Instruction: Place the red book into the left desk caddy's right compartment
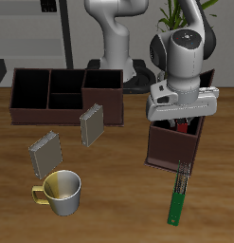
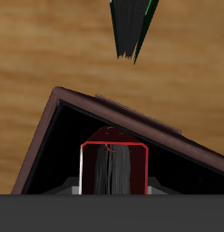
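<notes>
Thin red book [image 2: 113,168] with grey-patterned centre and red edging; dark maroon-brown box caddy [image 1: 172,144] around it; second maroon-brown caddy [image 1: 62,93], black inside; long green book [image 1: 179,193] with dark end; two grey books [image 1: 45,154]; pale yellow mug [image 1: 62,193]; wood-grain brown bench [image 1: 109,204].

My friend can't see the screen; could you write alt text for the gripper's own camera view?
The red book is held on end over the dark interior of the left desk caddy. Beyond the caddy, the green book lies on the wooden table.
</notes>
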